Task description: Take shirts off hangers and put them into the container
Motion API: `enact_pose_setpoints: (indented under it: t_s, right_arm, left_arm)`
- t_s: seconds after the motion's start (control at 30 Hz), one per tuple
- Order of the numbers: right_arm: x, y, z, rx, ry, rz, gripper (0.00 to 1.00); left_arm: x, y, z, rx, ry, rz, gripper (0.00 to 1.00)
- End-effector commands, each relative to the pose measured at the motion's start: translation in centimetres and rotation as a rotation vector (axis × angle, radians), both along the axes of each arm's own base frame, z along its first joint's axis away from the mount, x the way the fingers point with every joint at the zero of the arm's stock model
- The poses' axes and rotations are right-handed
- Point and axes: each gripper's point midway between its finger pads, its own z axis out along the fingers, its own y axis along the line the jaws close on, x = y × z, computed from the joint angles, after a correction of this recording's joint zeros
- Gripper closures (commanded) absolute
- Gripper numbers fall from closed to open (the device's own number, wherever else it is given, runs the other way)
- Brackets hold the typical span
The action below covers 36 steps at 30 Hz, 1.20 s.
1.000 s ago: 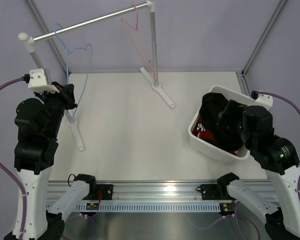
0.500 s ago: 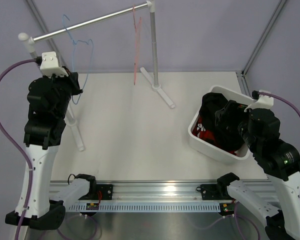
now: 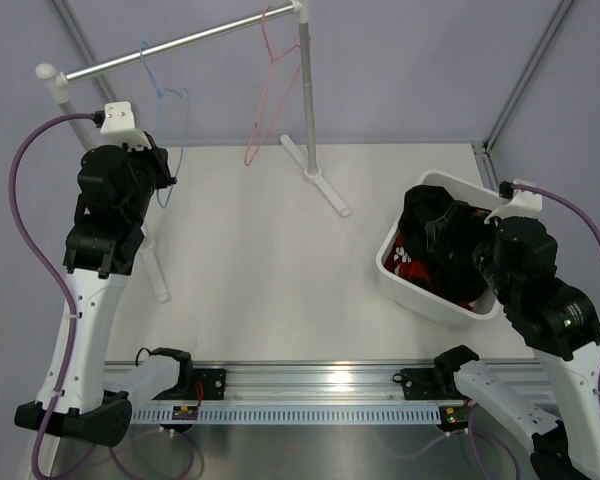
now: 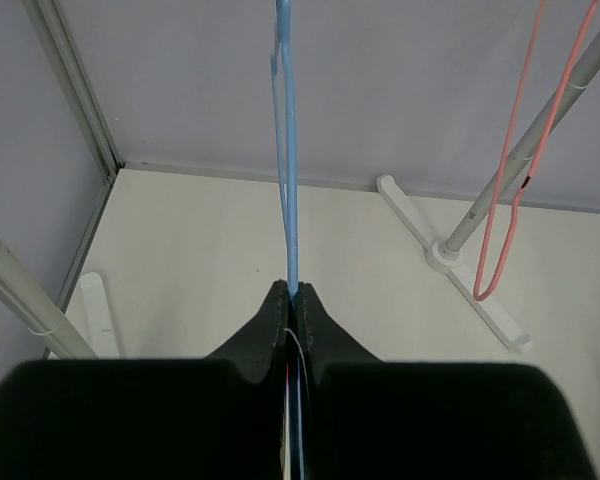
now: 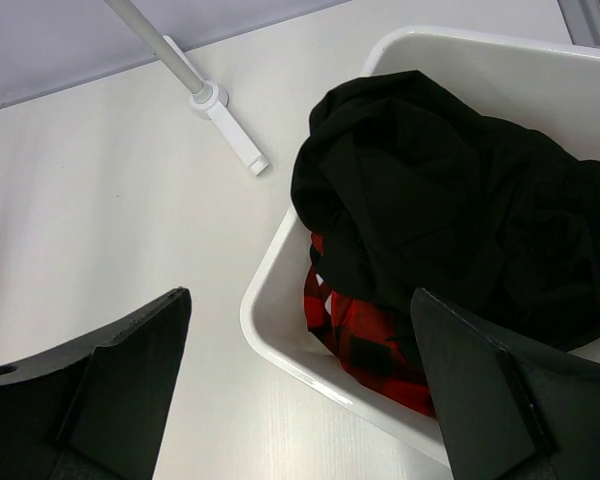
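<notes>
Shirts [image 5: 450,200] in the container [image 3: 420,300]; left claw [image 4: 292,300] nipped on the blue hanger [image 4: 288,150].
Right wrist view shows most plainly the red plaid [image 5: 365,335] under the black one, the right claw [image 5: 298,295] spread wide and empty above the container's rim; only the left wrist view shows the wire pinched, far left of the container; since a second ago the left arm has come down and the pink hanger [image 4: 525,183] has swung; bare counter [image 3: 270,260] lies left of the container.
</notes>
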Motion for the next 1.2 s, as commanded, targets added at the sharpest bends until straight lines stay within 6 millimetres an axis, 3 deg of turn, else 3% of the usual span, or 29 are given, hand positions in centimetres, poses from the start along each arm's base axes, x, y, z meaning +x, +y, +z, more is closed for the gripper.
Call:
enact_pose_setpoints:
  t_s: [0.0,0.4,0.5,0.53,0.6,0.63,0.73,0.9,1.03,1.17]
  right_arm:
    - [0.1,0.7,0.8,0.002,-0.037,0.049,0.01]
    - [0.3,1.1,0.1,0.008,-0.025,0.06,0.0]
    - [0.5,1.5,-0.4,0.005,-0.011,0.074,0.01]
    - [0.6,1.5,-0.6,0.001,-0.002,0.072,0.01]
    - [0.8,1.2,-0.9,-0.006,0.007,0.054,0.01]
    - [1.0,1.1,-1.2,-0.01,0.02,0.038,0.01]
    - [1.5,0.5,-2.1,-0.036,0.059,-0.012,0.01]
    - [2.2,2.0,-3.3,-0.018,0.075,0.045,0.0]
    - [2.8,2.8,-4.8,-0.004,0.081,0.069,0.0]
    - [3.3,2.9,-5.6,-0.007,0.079,0.064,0.01]
  left_arm:
    - [1.1,-0.2,-0.3,-0.04,-0.011,0.011,1.0]
    - [0.7,-1.7,-4.4,-0.112,0.07,-0.046,0.99]
    - [-0.1,-1.6,-5.1,-0.131,0.078,-0.041,0.71]
    - [-0.4,-1.6,-5.1,-0.136,0.075,-0.042,0.55]
    - [-0.9,-1.4,-5.5,-0.138,0.078,-0.035,0.36]
    - [-1.1,-1.3,-5.6,-0.135,0.084,-0.032,0.2]
    - [-1.6,-1.1,-6.0,-0.126,0.099,-0.021,0.01]
    - [-3.1,-0.9,-5.4,-0.141,0.077,-0.02,0.01]
    - [-5.9,-1.2,-4.6,-0.199,0.028,-0.052,0.01]
    - [-8.5,-2.0,-5.2,-0.264,0.018,-0.108,0.01]
